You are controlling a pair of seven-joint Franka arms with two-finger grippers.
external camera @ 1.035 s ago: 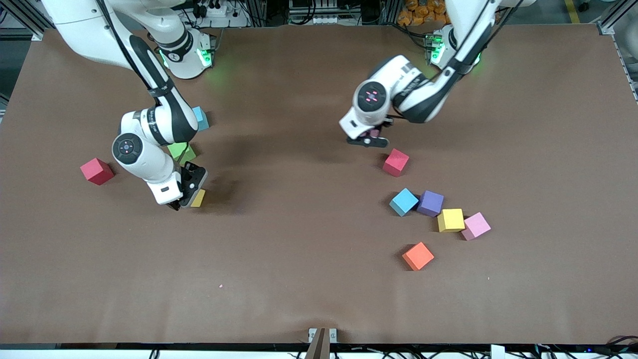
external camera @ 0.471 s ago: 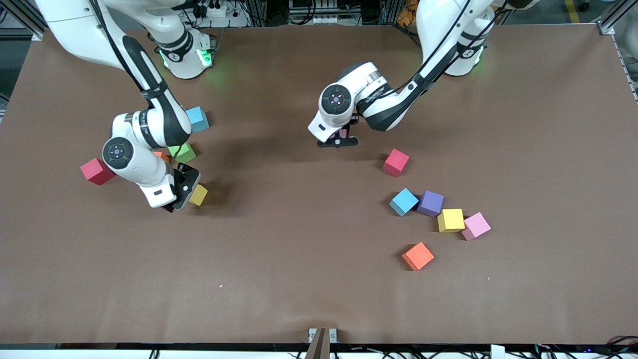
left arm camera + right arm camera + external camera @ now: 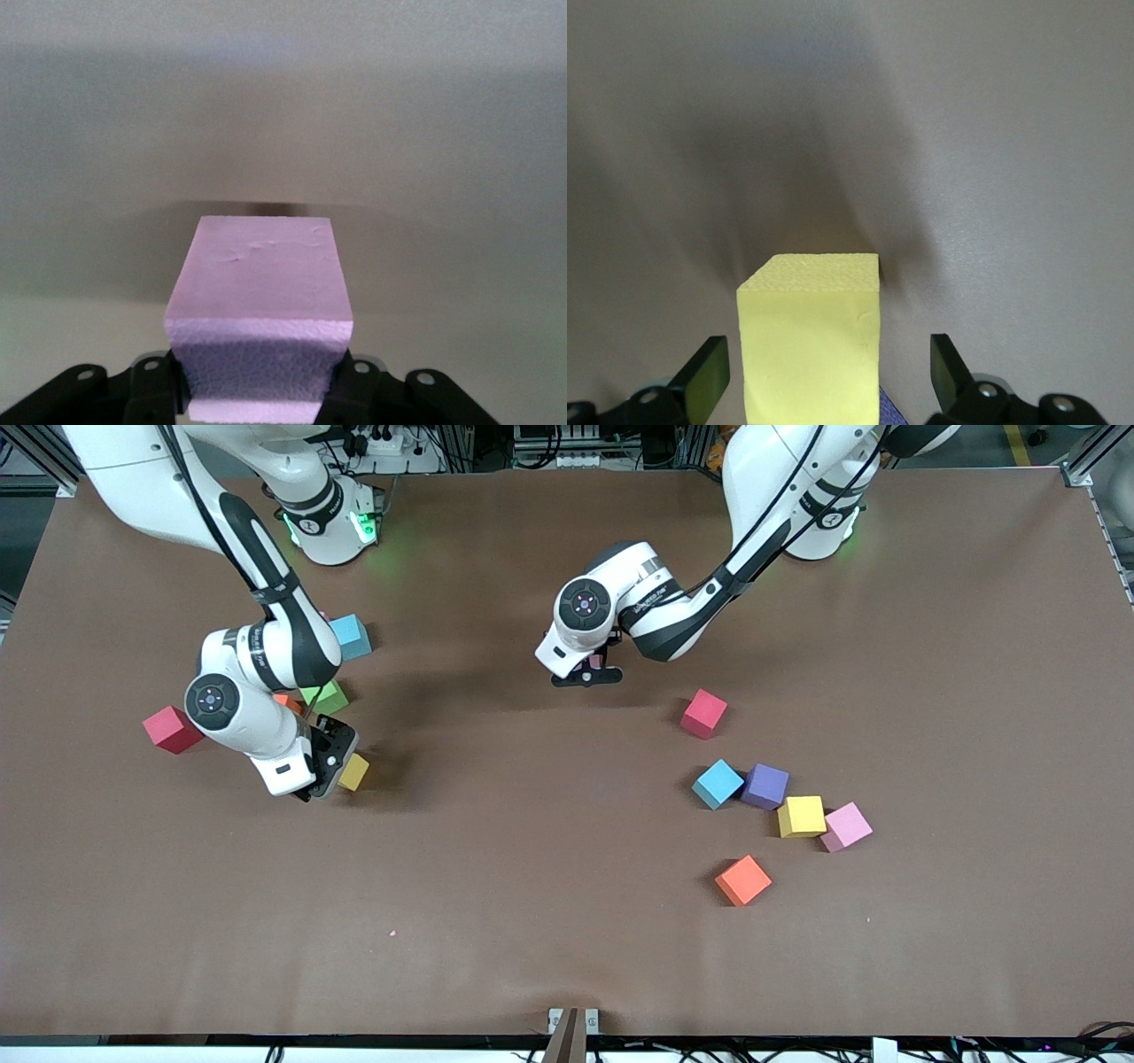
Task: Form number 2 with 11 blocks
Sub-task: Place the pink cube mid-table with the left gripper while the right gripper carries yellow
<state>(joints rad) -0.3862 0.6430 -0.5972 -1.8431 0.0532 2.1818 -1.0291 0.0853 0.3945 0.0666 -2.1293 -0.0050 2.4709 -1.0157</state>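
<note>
Change since a second ago: my left gripper (image 3: 586,677) has carried its pink block (image 3: 259,310) away from the red block by the cluster (image 3: 704,713) and toward the middle of the table (image 3: 532,886); my right gripper (image 3: 312,786) has drawn back slightly from the yellow block by it (image 3: 353,772), uncovering an orange block near the green one (image 3: 285,701).

Red block at the right arm's end (image 3: 172,729): a matte cube lying alone on the brown mat.

Right arm: bent at the elbow, its wrist low over the table with the gripper pointing down.

Right gripper: my fingers (image 3: 706,376) stand wide apart on either side of the yellow block by it; I cannot tell whether they touch it. Its foam face is grainy.

Green block (image 3: 326,696): just beside the orange block near it, partly hidden by my right arm.

Blue block near the right arm's base (image 3: 351,636): farther from the front camera than the green one.

Left arm: reaches in from its base, wrist tipped down over bare table.

Left gripper: my fingers are clamped on the pink block, a foam cube with a smooth top and pebbled side, held above the mat.

Cluster toward the left arm's end: a blue block (image 3: 717,784) touching a purple block (image 3: 765,786), then a yellow block (image 3: 801,816) touching a second pink block (image 3: 845,826).

Orange block by the cluster (image 3: 742,880): apart from the cluster, nearer the front camera.

Number 2: no digit is formed; the cubes lie scattered.
</note>
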